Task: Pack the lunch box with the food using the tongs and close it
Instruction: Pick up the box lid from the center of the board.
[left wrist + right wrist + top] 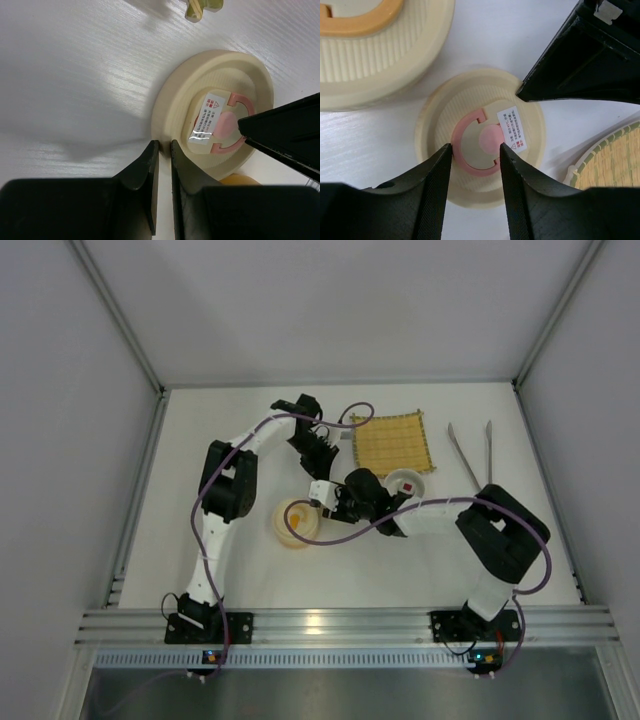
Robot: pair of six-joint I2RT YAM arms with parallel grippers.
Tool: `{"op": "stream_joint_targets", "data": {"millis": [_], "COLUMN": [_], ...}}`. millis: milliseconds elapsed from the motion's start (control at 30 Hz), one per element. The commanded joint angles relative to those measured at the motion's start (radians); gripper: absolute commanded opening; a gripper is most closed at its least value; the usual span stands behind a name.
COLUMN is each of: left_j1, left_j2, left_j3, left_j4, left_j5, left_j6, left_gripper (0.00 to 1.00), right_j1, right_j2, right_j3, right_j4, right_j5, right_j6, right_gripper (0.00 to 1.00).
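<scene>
White surface [220,410], walled in on three sides, and here's the spread. Far back, right of centre, a square yellow woven mat [393,440] lies flat. Right of it and apart are the metal tongs [466,455], arms fanned open toward the back wall. Just at the mat's near edge sits a small white dish [420,478]. Toward the middle there's a big round cream container [280,520] with an orange ring, and just beside it a smaller cream lid [470,107], pink ring and sticker facing up.
</scene>
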Motion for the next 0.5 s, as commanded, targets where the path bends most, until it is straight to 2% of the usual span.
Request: {"op": "stream_joint_targets", "data": {"millis": [0,467], "left_j1": [-0.037,-0.047], "left_j2": [-0.002,-0.031], "left_j3": [-0.05,-0.091], "left_j4": [-0.064,-0.05], "left_j5": [0.011,-0.012], "left_j6": [0.044,0.067], "left_gripper": [0.02,0.01], "right_j1": [-0.004,-0.004], "right_j2": [-0.073,-0.112], "right_j3": [0.006,0.011], "right_j4": [0.226,0.282], "right_j5": [0.119,0.165], "right_j6": [-0.031,-0.037], "right_gripper": [0.41,0.39]}}
